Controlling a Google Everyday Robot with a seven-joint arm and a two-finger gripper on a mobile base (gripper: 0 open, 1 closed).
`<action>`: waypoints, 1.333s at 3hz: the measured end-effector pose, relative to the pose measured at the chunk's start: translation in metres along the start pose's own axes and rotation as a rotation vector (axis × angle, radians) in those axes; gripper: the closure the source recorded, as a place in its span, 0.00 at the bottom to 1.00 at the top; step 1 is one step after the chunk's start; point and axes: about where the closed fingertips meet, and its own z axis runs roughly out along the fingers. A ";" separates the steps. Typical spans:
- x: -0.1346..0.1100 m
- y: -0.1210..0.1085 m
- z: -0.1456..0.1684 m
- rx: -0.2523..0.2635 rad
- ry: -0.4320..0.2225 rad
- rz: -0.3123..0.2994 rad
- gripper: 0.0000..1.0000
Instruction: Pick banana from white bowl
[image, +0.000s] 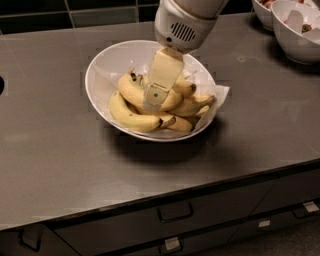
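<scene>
We read no text, label, brand or number anywhere in view. The gripper (152, 102) is still above the white bowl (100, 65). Its cream body carries only a small round dot, with no lettering we can make out. The white housing (182, 25) above it shows vent slots and no markings. The counter (50, 150) and the drawer fronts (125, 225) have nothing legible on them either.
</scene>
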 end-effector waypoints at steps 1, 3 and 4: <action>-0.002 -0.006 0.018 -0.023 0.000 0.023 0.03; -0.006 -0.017 0.053 -0.054 0.029 0.091 0.16; -0.011 -0.016 0.060 -0.046 0.065 0.112 0.26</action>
